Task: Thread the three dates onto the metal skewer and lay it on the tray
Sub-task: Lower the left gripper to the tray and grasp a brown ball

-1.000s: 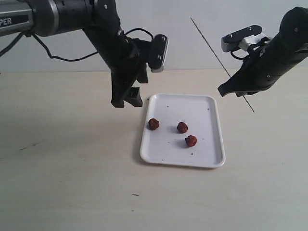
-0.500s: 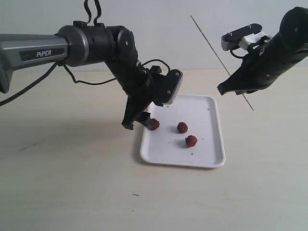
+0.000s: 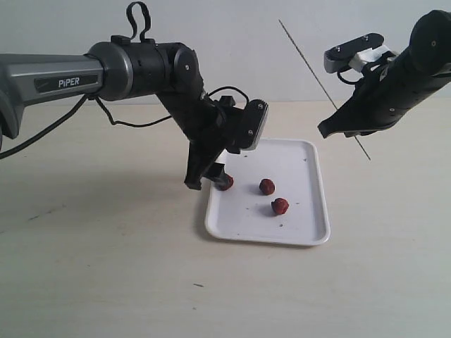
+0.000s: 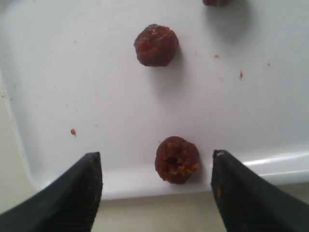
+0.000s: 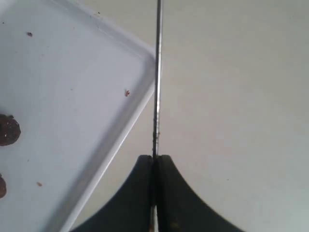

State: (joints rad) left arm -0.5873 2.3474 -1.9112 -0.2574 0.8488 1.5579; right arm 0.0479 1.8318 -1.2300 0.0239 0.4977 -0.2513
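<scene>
- Exterior cam sits out front, a bit above the table [image 3: 84, 267], facing the back wall [image 3: 232, 28]. It's far enough back to catch the whole tray [image 3: 299, 232].
- Left wrist cam is super close, staring down between the left gripper [image 4: 155, 158] fingers at one tray edge and the nearest date [image 4: 176, 159].
- Right wrist cam hangs higher, looking down along the metal skewer [image 5: 157, 72] at a tray corner plus table.
- All three share the tray.
</scene>
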